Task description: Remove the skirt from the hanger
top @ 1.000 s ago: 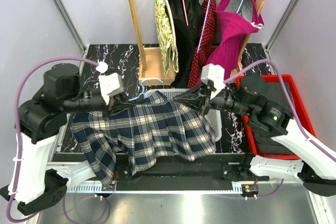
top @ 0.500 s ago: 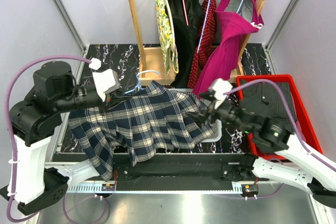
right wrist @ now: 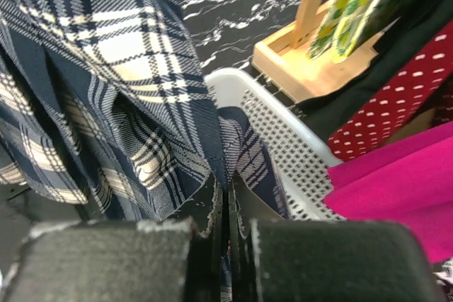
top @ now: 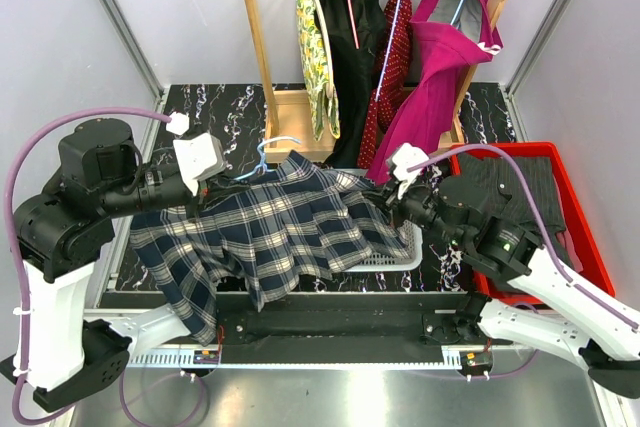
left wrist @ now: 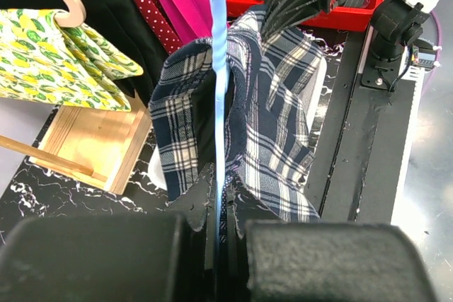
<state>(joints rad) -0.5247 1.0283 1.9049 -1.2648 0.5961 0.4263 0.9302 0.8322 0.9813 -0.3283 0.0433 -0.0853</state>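
A: Centre of the top view: the plaid skirt (top: 270,237) is stretched between our 2 arms, above the white basket (top: 398,255) and the black table (top: 222,107). It is not yet off the blue hanger (top: 272,150). Which step do we call it?

B: We read it as the pulling-off step. Our left gripper (top: 212,190), centre left, is clamped on the hanger. Its wrist view shows the blue wire running straight into the closed fingers. Our right gripper (top: 388,197), centre right, is closed on a fold of the skirt, pinched at the bottom of its own wrist view.

A: And the next move?

B: In our judgement the 2 arms must part. The left one should hold the hanger steady while the right one draws the cloth toward the right of the frame, until the waist slips off the hanger's end. Whether clips hold the waist we cannot tell, since cloth hides that part.

A: How does the skirt lie?

B: Its long axis runs left to right across the frame, from 1 gripper to the other. The waist sits along the upper edge, by the hanger, whose hook points toward the clothes rack (top: 256,37) at upper centre. The hem falls toward the lower left, over the table's near edge.
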